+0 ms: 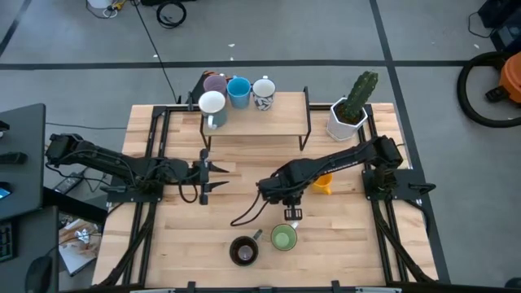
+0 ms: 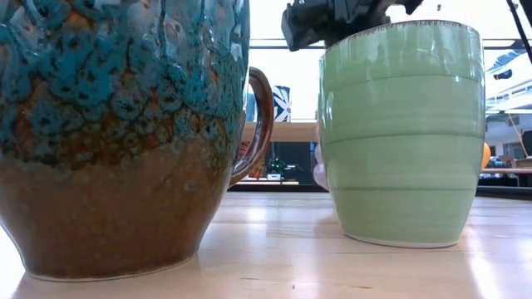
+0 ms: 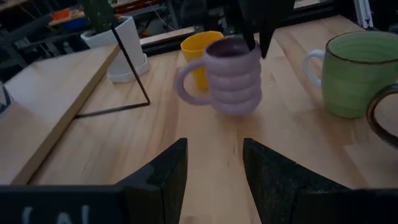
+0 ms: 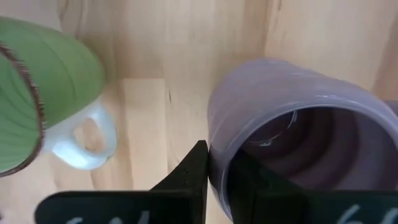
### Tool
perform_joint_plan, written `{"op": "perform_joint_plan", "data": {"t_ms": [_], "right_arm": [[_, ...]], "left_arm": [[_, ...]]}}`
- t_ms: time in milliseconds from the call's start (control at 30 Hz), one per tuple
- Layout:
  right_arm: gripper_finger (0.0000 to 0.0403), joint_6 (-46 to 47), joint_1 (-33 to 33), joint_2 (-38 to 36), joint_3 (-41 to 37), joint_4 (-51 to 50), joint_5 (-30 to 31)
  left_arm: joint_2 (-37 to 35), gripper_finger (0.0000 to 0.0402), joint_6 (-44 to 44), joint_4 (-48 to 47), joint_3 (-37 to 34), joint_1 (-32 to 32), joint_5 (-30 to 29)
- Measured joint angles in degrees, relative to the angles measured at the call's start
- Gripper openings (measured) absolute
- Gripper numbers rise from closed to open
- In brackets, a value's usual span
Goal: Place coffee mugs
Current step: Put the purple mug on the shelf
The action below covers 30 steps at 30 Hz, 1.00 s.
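A ribbed lilac mug (image 3: 233,78) hangs upright over mid-table with my right gripper (image 4: 214,165) shut on its rim; in the high view the right arm (image 1: 326,167) hides it. A yellow mug (image 1: 323,184) stands just behind it. A green mug (image 1: 283,238) and a dark brown mug (image 1: 243,251) rest on their bases near the front edge. A lilac mug (image 1: 216,81), a blue one (image 1: 238,91) and two white ones (image 1: 264,92) stand on the far shelf. My left gripper (image 1: 203,171) waits open at the left, pointing toward the held lilac mug. My right gripper pinches the lilac mug's rim (image 4: 217,146), one finger inside the mug and one outside against its wall. The fingers (image 3: 252,37) come from above, pointing down, on the side away from the handle (image 3: 186,84). The mug stays upright; its base is clear of the table.
A wooden shelf (image 1: 285,118) on black wire legs stands at the far middle. To its right is a white faceted pot with a cactus (image 1: 350,110). Black frame rails (image 1: 155,155) run along both table sides. Bare wood lies between the two arms.
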Motion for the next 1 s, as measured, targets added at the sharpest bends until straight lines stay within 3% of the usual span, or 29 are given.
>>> {"op": "perform_joint_plan", "data": {"t_ms": [233, 600, 1000], "right_arm": [[0.0045, -3.6, -1.0, -0.1, 9.3, -9.3, 4.6], [0.0046, -12.1, -7.0, -0.1, 22.7, -18.8, 6.1], [0.0047, -27.5, -19.0, -0.5, 27.0, -18.2, 9.3]], "left_arm": [[0.0, 0.0160, -3.4, -1.0, 0.0, 0.0, 0.0], [0.0, 0.0160, -7.9, -1.4, 0.0, 0.0, 0.0], [0.0, 0.0160, -9.7, -1.6, 0.0, 0.0, 0.0]]}}
